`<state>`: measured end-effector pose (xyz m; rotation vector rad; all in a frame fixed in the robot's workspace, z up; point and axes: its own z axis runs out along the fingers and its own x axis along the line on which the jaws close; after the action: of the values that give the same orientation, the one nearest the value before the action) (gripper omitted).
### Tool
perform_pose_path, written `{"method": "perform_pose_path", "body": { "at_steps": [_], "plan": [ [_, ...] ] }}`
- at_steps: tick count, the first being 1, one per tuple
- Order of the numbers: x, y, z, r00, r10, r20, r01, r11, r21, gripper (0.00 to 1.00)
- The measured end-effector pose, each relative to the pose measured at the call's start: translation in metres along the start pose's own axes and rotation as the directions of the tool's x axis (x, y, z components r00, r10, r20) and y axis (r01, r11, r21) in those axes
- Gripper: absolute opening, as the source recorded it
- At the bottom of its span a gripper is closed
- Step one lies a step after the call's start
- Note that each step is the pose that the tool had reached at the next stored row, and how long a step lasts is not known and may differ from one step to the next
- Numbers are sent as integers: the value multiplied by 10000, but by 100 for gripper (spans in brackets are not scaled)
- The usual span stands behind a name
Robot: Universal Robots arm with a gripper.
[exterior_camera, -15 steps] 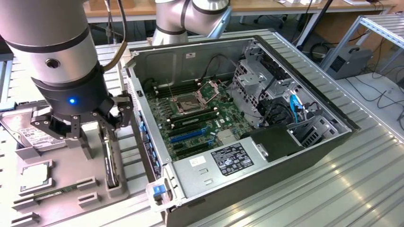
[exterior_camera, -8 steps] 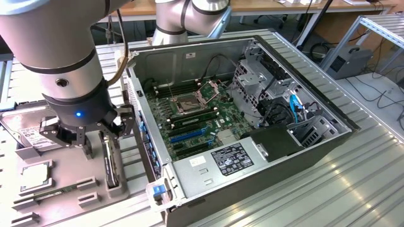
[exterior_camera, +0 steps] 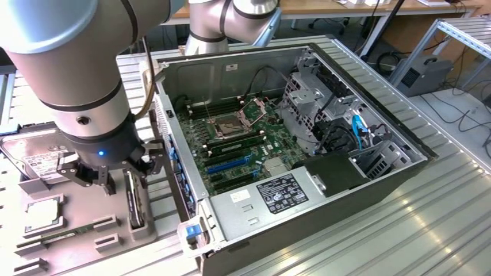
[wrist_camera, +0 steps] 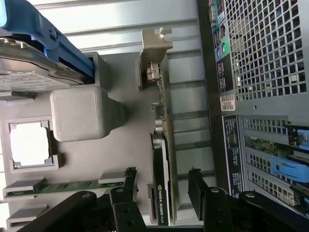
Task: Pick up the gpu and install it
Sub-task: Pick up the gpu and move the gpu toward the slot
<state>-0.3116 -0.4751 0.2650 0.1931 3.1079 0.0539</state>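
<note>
The gpu [exterior_camera: 135,202] stands on its edge in a slot of the grey parts tray [exterior_camera: 80,210], just off the open computer case's side at the exterior view's left. In the wrist view the gpu [wrist_camera: 161,164] is a slim black card, with its silver end bracket [wrist_camera: 155,48] at the far end. My gripper [exterior_camera: 126,175] hangs right over it, open. The gripper [wrist_camera: 162,186] has one black finger [wrist_camera: 129,182] on each side of the card, with a gap on both sides.
The open computer case [exterior_camera: 368,172] lies on its side with the motherboard [exterior_camera: 230,138] and its blue slot [exterior_camera: 226,167] exposed. On the tray are a silver hard drive [exterior_camera: 38,161], a processor [exterior_camera: 42,213] and a green memory stick [exterior_camera: 65,234]. The case's perforated rear panel [wrist_camera: 263,72] is close by.
</note>
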Motion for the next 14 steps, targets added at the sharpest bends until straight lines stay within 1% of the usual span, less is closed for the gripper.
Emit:
{"method": "perform_pose_path", "body": {
  "at_steps": [1,5,7,11,14],
  "plan": [
    [1,-1,36,10000,28,1,-28,10000,1,55],
    [3,-4,121,10000,77,-3,-77,10000,2,55],
    [5,-6,191,10000,98,-8,-98,10000,4,55],
    [6,-3,204,9999,101,-8,-101,9999,3,55],
    [9,22,204,9999,100,-8,-100,9999,4,55]
  ]
}}
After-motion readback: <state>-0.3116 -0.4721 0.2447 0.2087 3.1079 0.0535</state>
